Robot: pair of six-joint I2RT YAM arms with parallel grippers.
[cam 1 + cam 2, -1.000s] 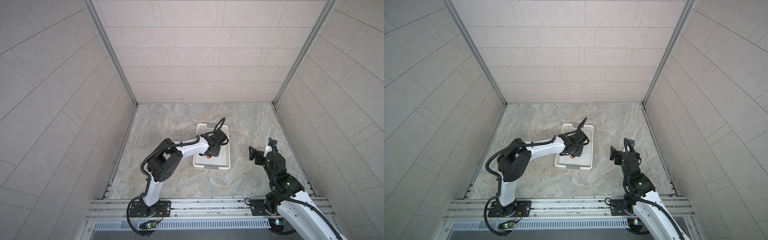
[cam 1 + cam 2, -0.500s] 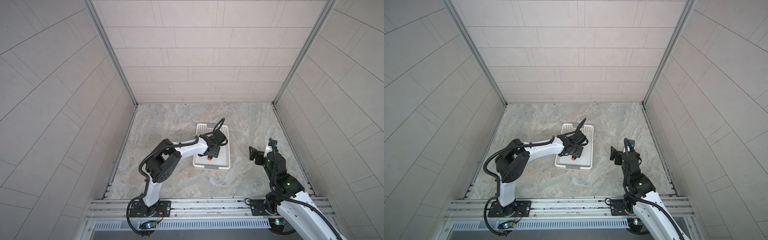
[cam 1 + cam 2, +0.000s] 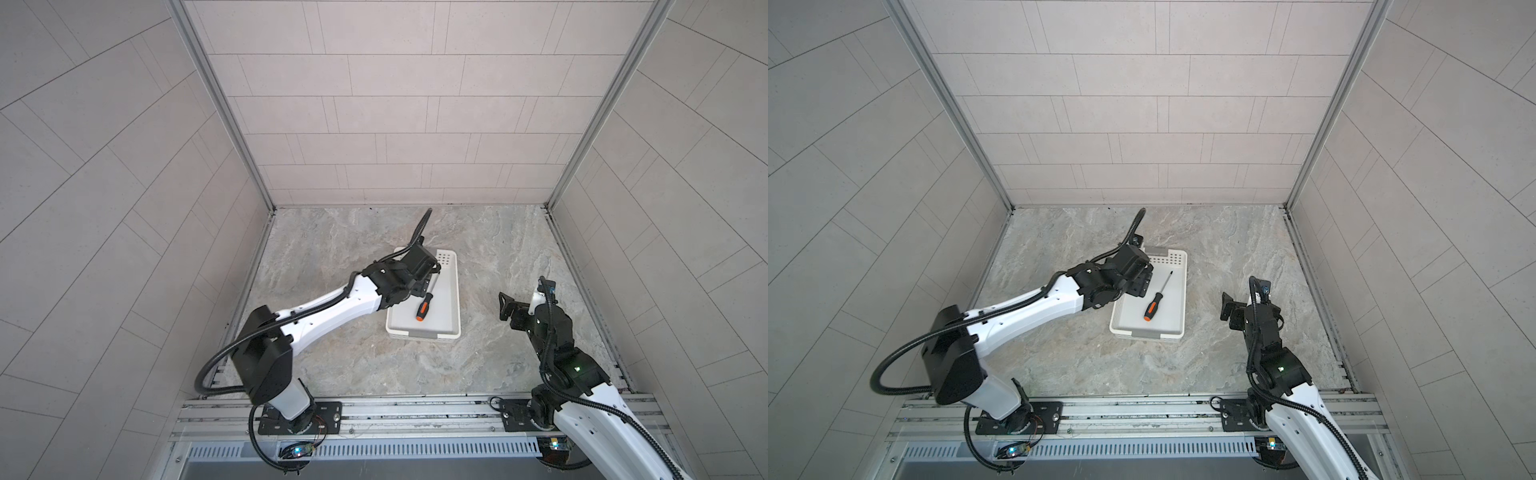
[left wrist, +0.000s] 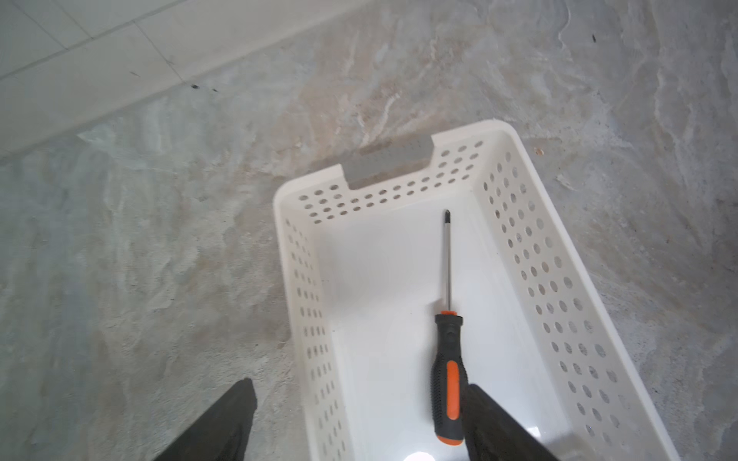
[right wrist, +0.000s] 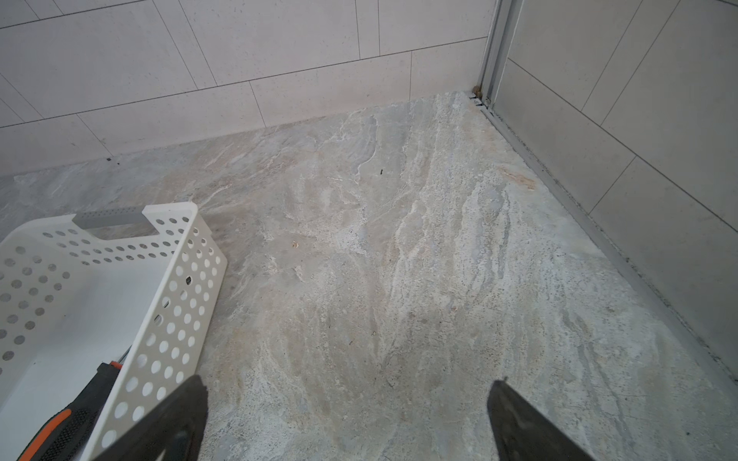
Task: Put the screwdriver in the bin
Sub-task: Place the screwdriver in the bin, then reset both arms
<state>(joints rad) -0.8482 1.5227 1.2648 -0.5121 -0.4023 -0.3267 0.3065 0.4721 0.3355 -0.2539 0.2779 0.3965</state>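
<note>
The screwdriver [image 3: 422, 311] [image 3: 1150, 311] [image 4: 449, 375], with its black-and-orange handle, lies flat on the floor of the white bin [image 3: 423, 333] [image 3: 1146, 332] [image 4: 539, 279]. Its shaft points toward the perforated far end. My left gripper [image 3: 424, 284] [image 3: 1140, 286] [image 4: 357, 385] hovers open over the bin's left long wall. One of its fingers is beside the handle and the other is outside the bin, and nothing is held. My right gripper [image 3: 505, 305] [image 3: 1227, 307] [image 5: 348, 381] stands open and empty over the floor, right of the bin [image 5: 167, 319]. There the handle [image 5: 72, 423] shows behind the wall.
The bin sits mid-floor on grey marble [image 3: 332, 257]. Tiled walls [image 3: 395, 104] close in the back and both sides. An aluminium rail [image 3: 415, 411] with both arm bases runs along the front.
My left gripper's jaws have spread apart and let go of the screwdriver, which now lies free in the bin. The right arm has not moved.
</note>
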